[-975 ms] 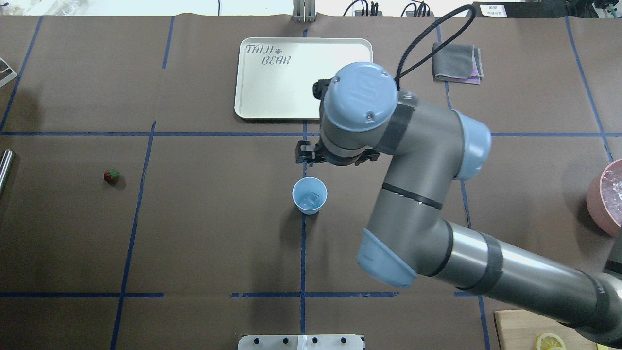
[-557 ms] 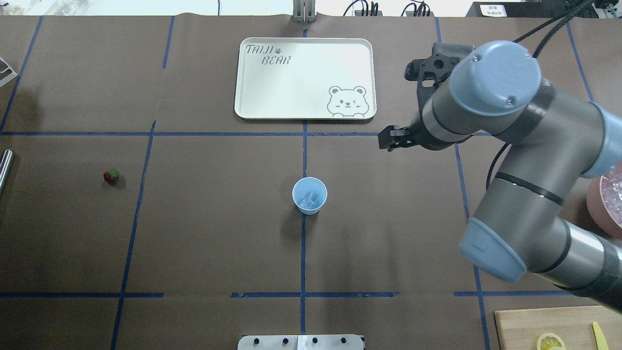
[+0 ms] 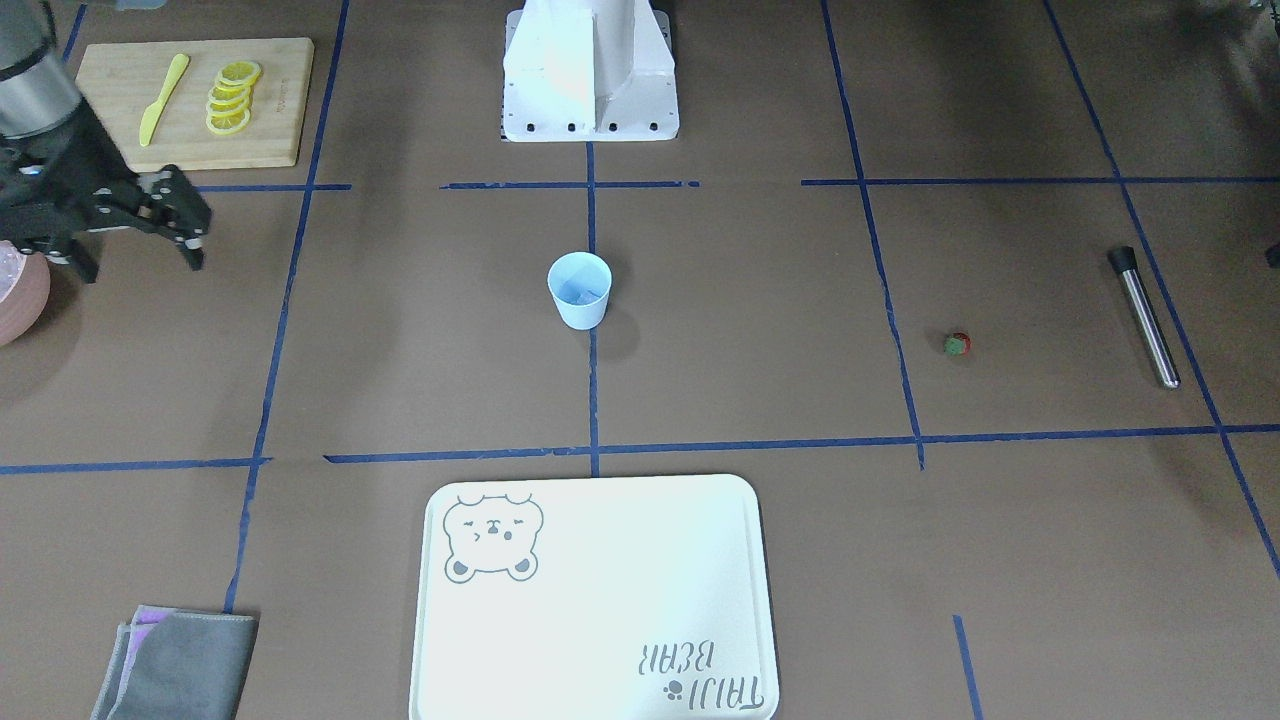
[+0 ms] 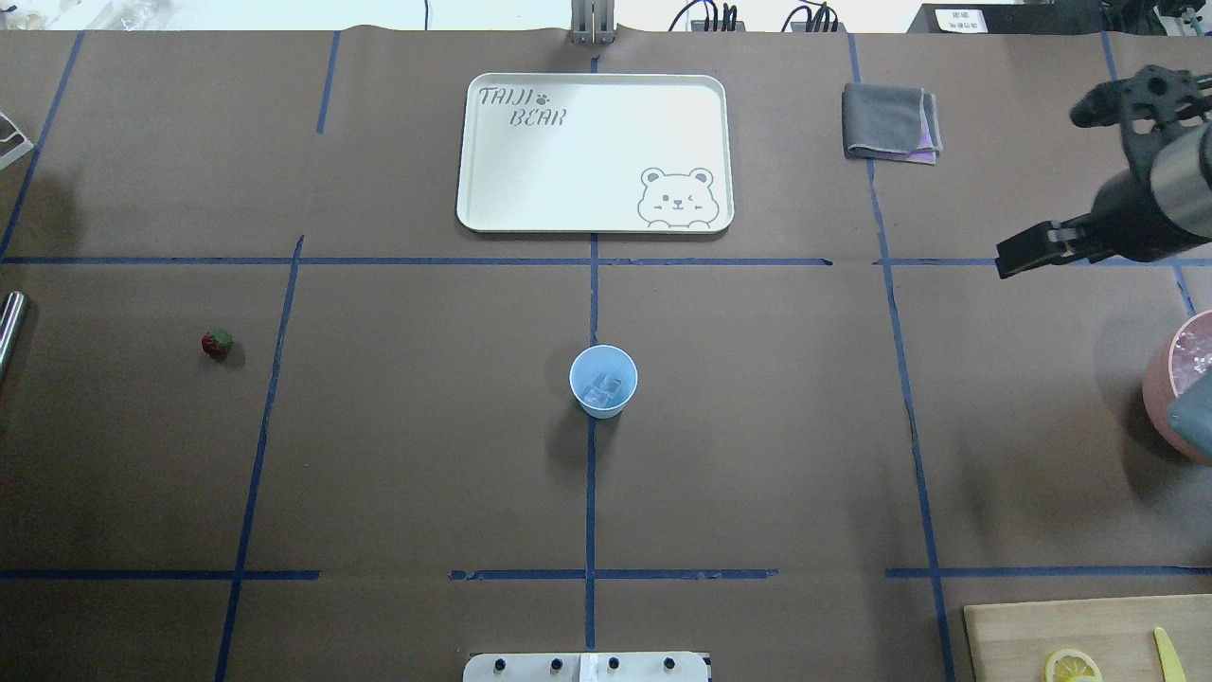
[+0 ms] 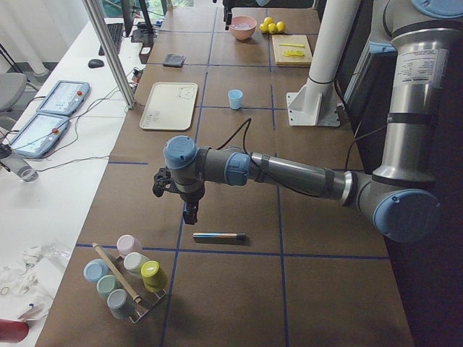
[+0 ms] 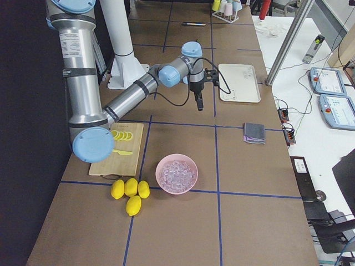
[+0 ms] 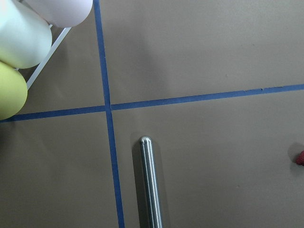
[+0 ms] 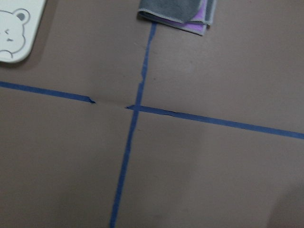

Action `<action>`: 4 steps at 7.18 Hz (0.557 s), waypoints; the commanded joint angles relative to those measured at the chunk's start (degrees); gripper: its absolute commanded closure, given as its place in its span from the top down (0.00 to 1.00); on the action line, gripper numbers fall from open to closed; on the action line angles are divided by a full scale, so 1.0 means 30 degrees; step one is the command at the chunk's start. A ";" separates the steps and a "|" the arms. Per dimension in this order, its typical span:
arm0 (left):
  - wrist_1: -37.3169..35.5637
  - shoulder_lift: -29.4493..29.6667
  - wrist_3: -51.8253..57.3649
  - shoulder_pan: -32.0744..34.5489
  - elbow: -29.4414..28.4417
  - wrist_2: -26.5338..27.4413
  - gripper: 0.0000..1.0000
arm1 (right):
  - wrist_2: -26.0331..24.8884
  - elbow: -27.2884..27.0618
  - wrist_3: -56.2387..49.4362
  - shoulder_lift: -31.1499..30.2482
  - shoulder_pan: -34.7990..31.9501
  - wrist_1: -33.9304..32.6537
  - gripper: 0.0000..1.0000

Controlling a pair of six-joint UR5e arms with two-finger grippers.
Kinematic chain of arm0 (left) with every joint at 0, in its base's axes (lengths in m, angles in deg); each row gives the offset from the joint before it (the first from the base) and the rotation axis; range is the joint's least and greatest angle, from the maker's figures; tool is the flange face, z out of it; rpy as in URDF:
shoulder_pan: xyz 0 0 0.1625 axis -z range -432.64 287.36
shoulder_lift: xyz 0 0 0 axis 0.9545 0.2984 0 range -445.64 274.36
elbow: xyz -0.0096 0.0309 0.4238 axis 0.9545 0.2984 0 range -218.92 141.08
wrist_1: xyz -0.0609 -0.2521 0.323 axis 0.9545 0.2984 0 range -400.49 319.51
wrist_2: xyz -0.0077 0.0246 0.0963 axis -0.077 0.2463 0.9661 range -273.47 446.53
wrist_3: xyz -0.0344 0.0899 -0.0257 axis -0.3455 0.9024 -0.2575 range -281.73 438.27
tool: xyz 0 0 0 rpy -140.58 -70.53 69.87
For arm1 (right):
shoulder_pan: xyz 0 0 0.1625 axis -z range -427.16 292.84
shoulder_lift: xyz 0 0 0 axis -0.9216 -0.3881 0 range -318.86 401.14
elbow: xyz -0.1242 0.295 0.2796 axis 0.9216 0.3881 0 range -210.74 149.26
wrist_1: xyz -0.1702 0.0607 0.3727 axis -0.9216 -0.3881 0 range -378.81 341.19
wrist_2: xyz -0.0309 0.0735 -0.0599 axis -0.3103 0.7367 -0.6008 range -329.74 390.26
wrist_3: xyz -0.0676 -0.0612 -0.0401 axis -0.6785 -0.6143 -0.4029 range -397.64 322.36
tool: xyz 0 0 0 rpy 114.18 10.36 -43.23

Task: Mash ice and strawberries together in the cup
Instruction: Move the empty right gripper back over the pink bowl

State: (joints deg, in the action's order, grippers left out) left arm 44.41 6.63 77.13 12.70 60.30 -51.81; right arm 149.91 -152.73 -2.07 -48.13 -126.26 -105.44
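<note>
The pale blue cup (image 4: 603, 381) stands upright at the table's centre, with ice (image 4: 604, 389) cubes lying in its bottom. More ice fills the pink bowl (image 6: 176, 173). The strawberry (image 4: 217, 344) lies alone on the paper far to the left, its red edge (image 7: 300, 157) just showing in the left wrist view. My right gripper (image 3: 143, 266) hangs open and empty at the table's right side, next to the pink bowl and far from the cup. My left gripper (image 5: 189, 211) hovers over a steel rod (image 5: 219, 236); it is open.
A white bear tray (image 4: 492, 152) lies beyond the cup, and a folded grey cloth (image 4: 890, 121) to its right. A cutting board (image 3: 270, 100) carries lemon slices (image 3: 230, 97) and a yellow knife (image 3: 160, 98). Whole lemons (image 6: 128, 191) sit by the bowl. A rack of coloured cups (image 5: 123, 278) stands near the rod.
My right arm has swung from just beyond the cup out to the table's right side. The cup, its ice and the strawberry have not moved.
</note>
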 commanded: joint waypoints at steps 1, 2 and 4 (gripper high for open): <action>0.0000 0.0007 0.0000 0.0000 0.0003 0.0000 1.00 | 0.1395 0.1569 -0.1889 -0.4623 -0.1740 0.5680 0.99; 0.0000 0.0007 0.0000 0.0000 0.0003 0.0000 1.00 | 0.1688 0.2972 -0.3783 -0.5801 -0.2790 0.7095 0.99; 0.0000 0.0007 0.0000 0.0000 0.0003 0.0000 1.00 | 0.2453 0.4299 -0.6254 -0.6511 -0.4175 0.7226 0.99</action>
State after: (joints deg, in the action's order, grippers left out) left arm 44.41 6.65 77.13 12.70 60.31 -51.81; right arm 156.31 -142.47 -16.37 -65.55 -136.59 -84.85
